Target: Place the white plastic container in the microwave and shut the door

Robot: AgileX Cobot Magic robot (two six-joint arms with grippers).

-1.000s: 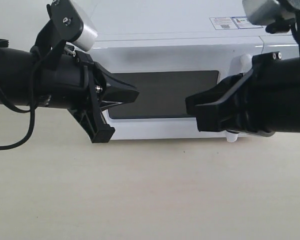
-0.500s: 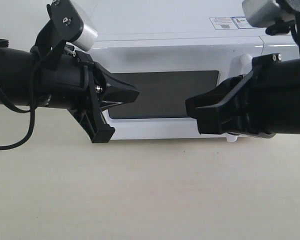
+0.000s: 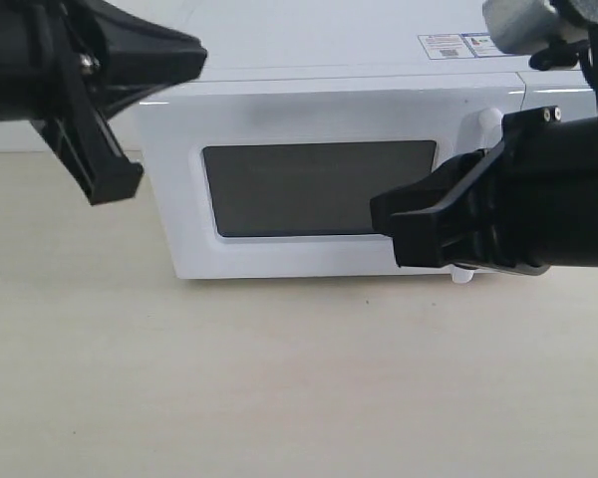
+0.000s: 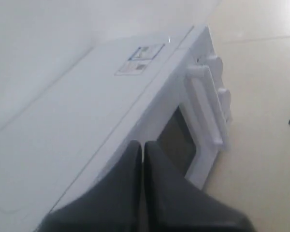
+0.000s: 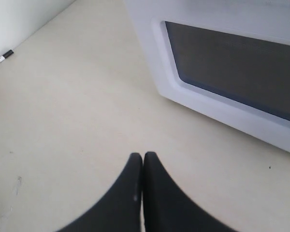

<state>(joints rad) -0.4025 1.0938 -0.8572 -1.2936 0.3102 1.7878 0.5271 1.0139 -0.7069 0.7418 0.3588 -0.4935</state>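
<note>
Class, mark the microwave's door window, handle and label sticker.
dark rectangular mesh window [image 3: 319,187], exterior view, pane centre
long white door handle [image 4: 206,104], left wrist view, mid-bar
rectangular label sticker [image 4: 140,59], left wrist view, middle

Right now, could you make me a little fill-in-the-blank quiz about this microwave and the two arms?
1. The door of the microwave is ____.
2. The left gripper and the right gripper are both shut and hold ____.
3. The label sticker lies on the microwave's ____.
4. The door's long handle is coloured ____.
Missing words: closed; nothing; top; white.
</note>
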